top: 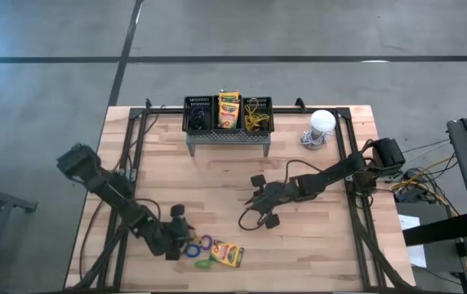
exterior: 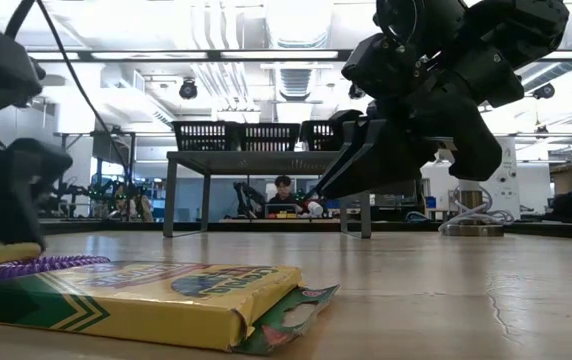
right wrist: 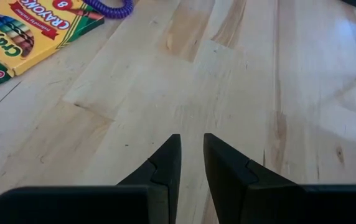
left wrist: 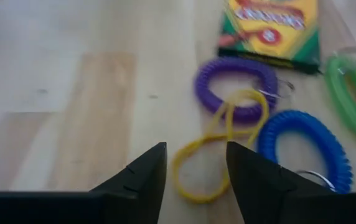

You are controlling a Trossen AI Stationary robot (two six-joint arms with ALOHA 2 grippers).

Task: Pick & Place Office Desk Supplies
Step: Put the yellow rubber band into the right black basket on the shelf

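The yellow loop (left wrist: 218, 149) is seen lying limp at lower centre of the high view, beside the crayon box (top: 227, 254). The left gripper (left wrist: 195, 171) is spread over it, empty. It is judged light, soft, best pinched across one strand. The right gripper (right wrist: 192, 163), mid-table, is nearly closed, empty.

Three mesh bins (top: 229, 113) sit in a row on a stand (top: 228, 139) at the table's (top: 315, 245) far edge; the middle one holds a crayon box (top: 229, 109). Right of the stand is a round-topped object (top: 321, 125). Near the front edge, left of centre, elastic loops (top: 198, 247) lie just left of another crayon box (top: 228, 254).
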